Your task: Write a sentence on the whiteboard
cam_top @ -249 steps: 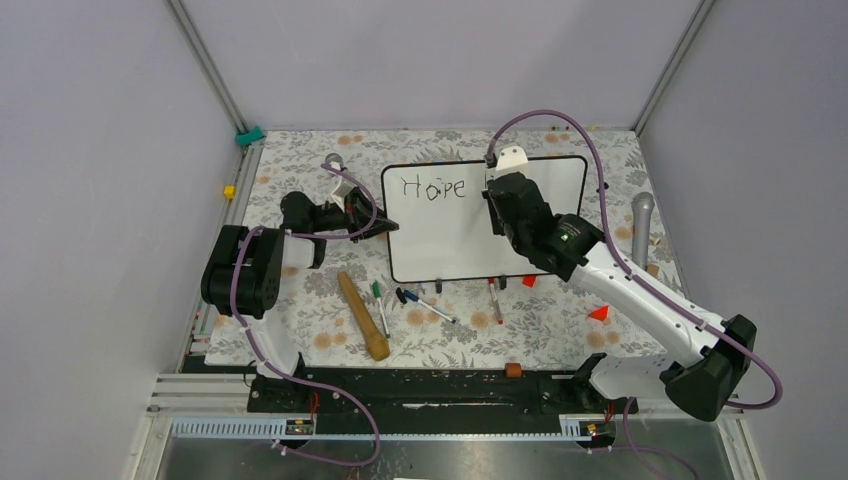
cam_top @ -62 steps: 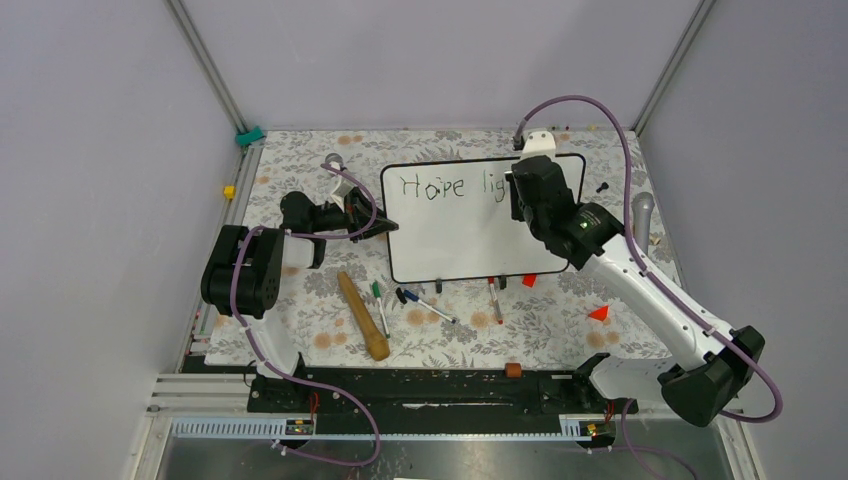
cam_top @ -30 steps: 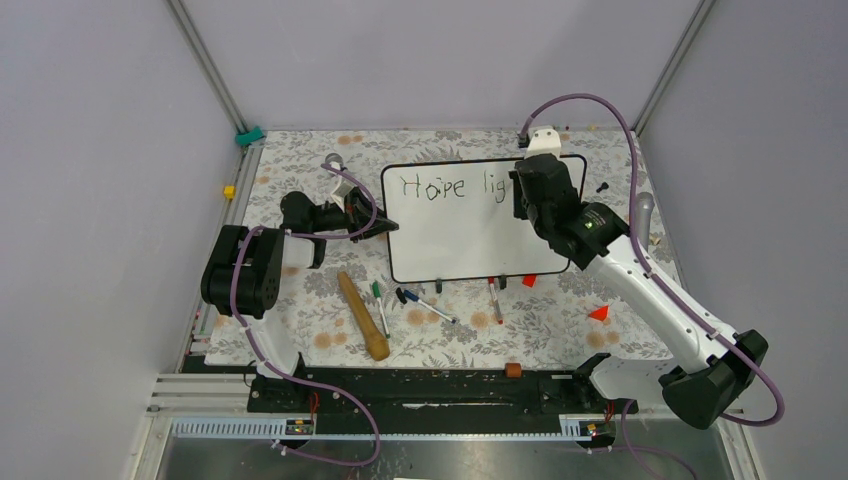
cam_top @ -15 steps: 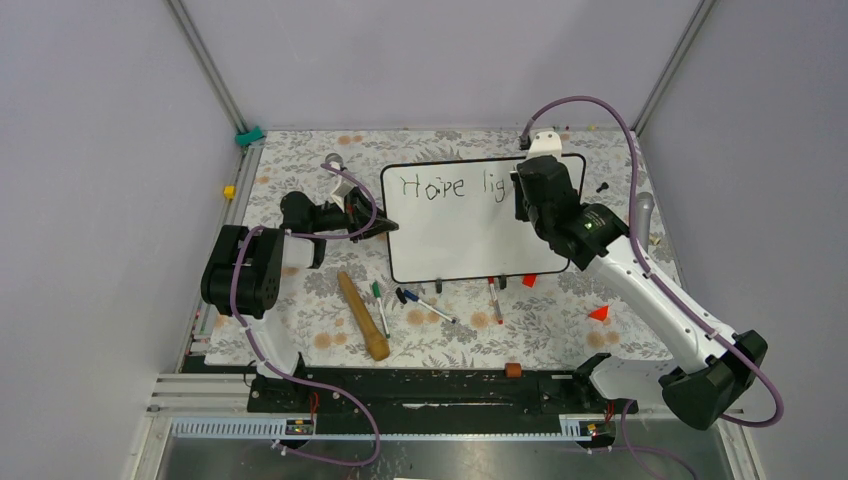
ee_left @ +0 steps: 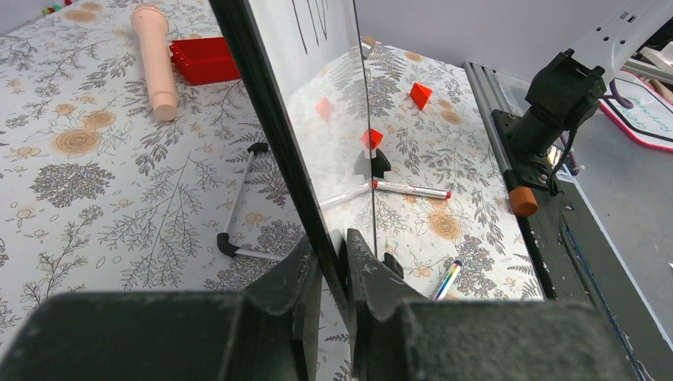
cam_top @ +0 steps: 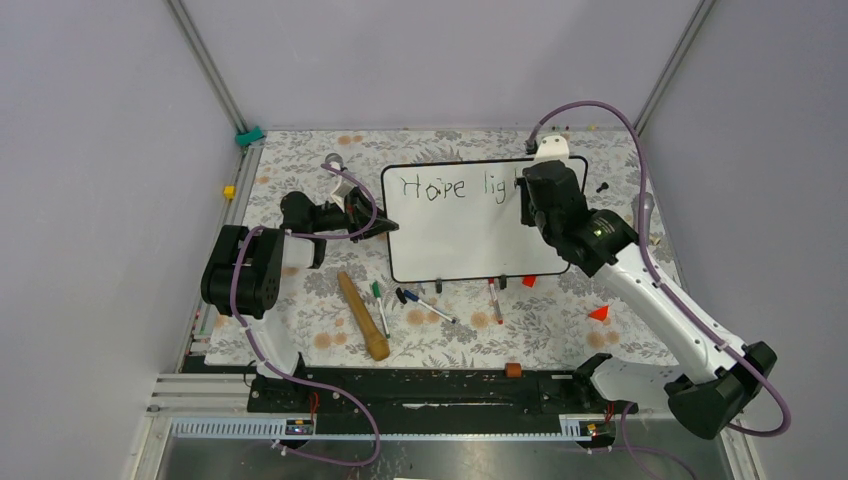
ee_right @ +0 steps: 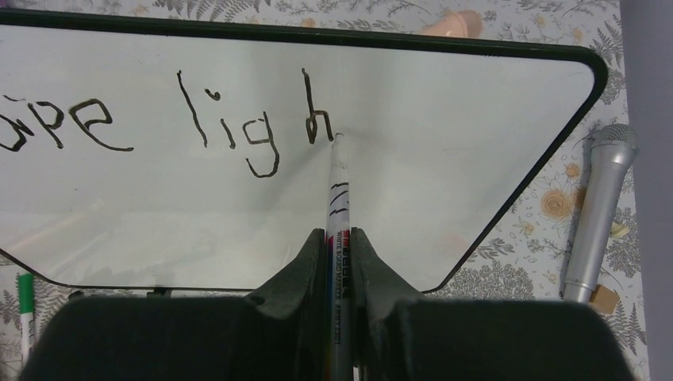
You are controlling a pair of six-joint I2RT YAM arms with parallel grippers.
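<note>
My right gripper (ee_right: 337, 242) pinches a marker (ee_right: 339, 186) tight, its tip touching the whiteboard (ee_right: 460, 119) just right of the "h". The sentence (cam_top: 455, 189) reads "Hope ligh" along the whiteboard's top edge. My left gripper (ee_left: 333, 270) is clamped narrow on the whiteboard's left edge.

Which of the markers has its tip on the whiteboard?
The marker clamped in the right gripper, tip touching the whiteboard beside the h; the others lie loose on the table.
</note>
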